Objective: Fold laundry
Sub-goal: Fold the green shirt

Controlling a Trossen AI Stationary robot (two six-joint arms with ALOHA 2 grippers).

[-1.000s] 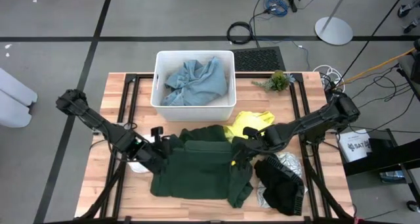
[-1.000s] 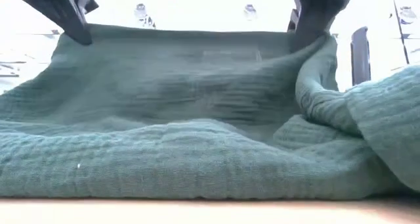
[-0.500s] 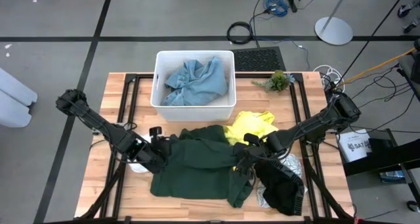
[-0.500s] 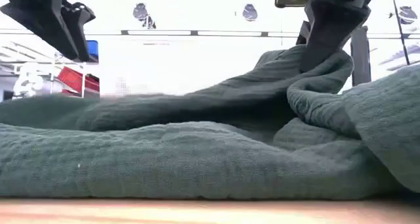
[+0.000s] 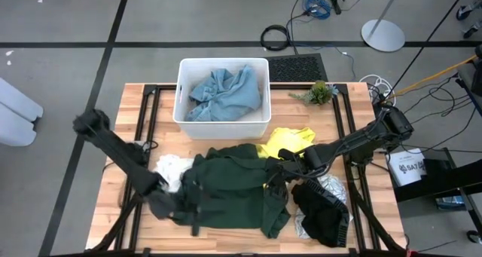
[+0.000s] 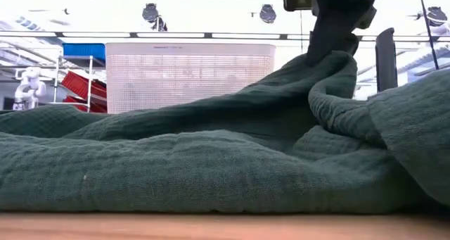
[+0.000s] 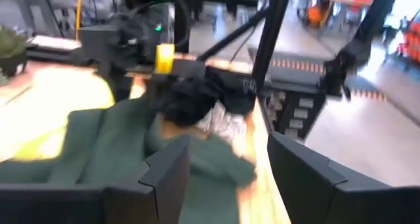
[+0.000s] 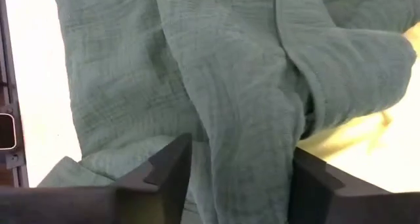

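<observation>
The dark green garment (image 5: 233,193) lay rumpled mid-table, its crinkled weave bunched in folds. My left gripper (image 7: 226,178) was moving, part open and empty, high over its left side; my right gripper (image 8: 239,178) stood spread around a raised fold. The white tub (image 5: 224,120) held a crumpled light blue cloth (image 5: 222,91).

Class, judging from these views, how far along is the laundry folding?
Done: nothing looks neatly folded. In hand: the dark green garment lies rumpled mid-table, the part-open left gripper moving above it, the open right gripper astride a ridge of it. Left: yellow, black and white cloths, plus the blue one in the tub.
</observation>
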